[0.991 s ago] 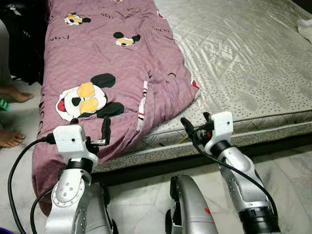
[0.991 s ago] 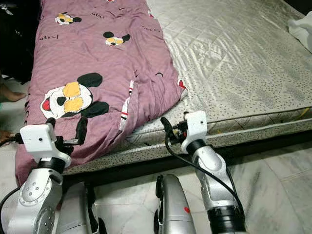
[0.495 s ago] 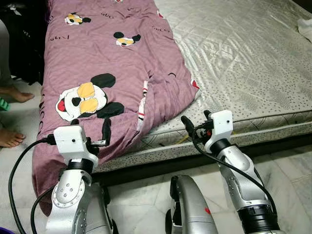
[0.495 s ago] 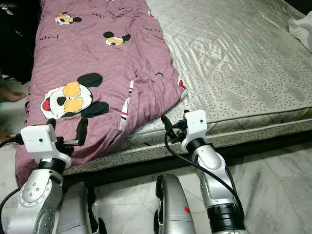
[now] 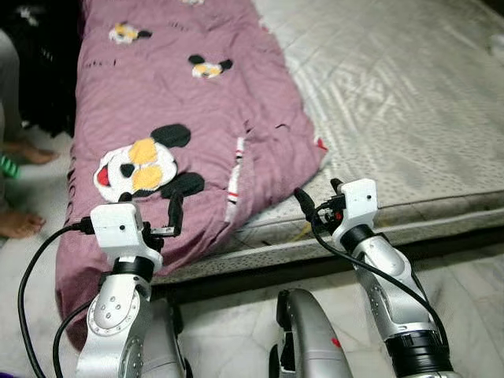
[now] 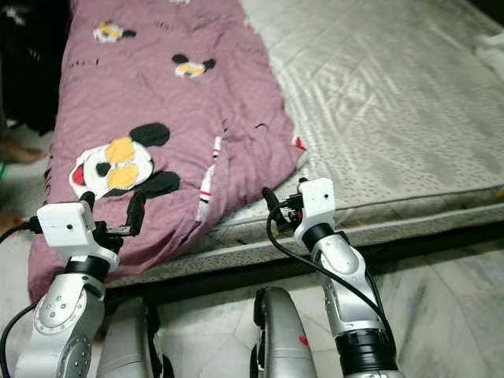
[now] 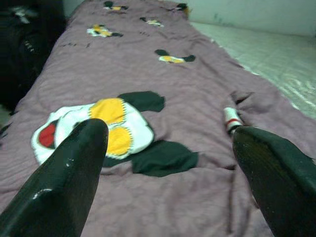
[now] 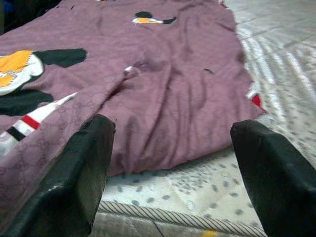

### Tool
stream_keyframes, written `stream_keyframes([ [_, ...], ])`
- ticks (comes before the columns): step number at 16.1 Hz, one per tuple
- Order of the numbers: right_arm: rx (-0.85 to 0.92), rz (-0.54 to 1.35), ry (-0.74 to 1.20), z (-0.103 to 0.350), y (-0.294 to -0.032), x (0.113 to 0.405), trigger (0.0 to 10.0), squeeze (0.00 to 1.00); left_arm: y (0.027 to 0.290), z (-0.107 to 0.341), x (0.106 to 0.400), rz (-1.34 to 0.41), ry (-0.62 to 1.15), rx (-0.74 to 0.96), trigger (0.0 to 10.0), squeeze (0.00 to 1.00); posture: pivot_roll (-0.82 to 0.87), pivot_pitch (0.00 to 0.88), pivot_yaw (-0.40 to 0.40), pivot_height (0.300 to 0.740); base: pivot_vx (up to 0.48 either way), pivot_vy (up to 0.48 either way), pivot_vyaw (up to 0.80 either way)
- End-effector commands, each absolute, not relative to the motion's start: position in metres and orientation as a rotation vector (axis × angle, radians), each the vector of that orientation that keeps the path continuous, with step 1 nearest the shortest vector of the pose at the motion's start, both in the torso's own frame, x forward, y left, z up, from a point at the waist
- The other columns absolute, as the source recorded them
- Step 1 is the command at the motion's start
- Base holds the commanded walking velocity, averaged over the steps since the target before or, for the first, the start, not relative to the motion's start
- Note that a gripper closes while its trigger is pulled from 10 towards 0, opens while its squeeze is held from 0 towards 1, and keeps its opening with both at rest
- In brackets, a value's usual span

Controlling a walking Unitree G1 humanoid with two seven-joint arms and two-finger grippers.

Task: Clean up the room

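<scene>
Quilt: we see a mauve quilt (image 5: 181, 118) printed with cartoon mouse heads, spread lengthwise along the left side of the bed, its near end draping over the mattress edge toward the floor.
Mattress: we see a bare, pale quilted mattress (image 5: 394, 102) taking up the right side of the bed, touching the quilt's rumpled right edge.
Left gripper: our left gripper (image 5: 150, 216) hovers just above the quilt's near end, beside the large mouse print (image 7: 106, 128); jaws spread wide, nothing between them.
Right gripper: our right gripper (image 5: 319, 198) sits at the mattress's near edge, just beside the quilt's folded corner (image 8: 163, 123); jaws parted and empty.
Floor: we see pale marble tile (image 5: 465, 276) below the bed frame.
Person: bare feet (image 5: 20, 223) stand on the floor left of the bed.
Far corner: something white (image 6: 492, 43) lies on the mattress; we cannot tell what it is.
</scene>
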State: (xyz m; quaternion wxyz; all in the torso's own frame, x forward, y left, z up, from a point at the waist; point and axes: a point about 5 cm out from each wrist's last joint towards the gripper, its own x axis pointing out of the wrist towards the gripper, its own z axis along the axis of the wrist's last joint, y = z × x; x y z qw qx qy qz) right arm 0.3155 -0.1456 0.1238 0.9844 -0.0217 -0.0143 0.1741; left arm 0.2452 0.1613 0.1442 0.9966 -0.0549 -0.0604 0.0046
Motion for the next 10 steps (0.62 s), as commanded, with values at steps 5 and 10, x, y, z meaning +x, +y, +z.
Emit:
stream_keyframes([
  [5, -0.084, 0.372, -0.031, 0.1218, -0.1504, 0.3158, 10.0, 0.00, 0.1617, 0.1400, 0.2411, 0.000, -0.108, -0.105, 10.0, 0.00, -0.03, 0.179, -0.051, 0.555, 0.180, 0.000, 0.31],
  [10, -0.082, 0.362, -0.027, 0.1209, -0.1511, 0.3166, 10.0, 0.00, 0.1610, 0.1396, 0.2404, 0.001, -0.109, -0.110, 10.0, 0.00, -0.03, 0.175, -0.051, 0.555, 0.312, 0.000, 0.46],
])
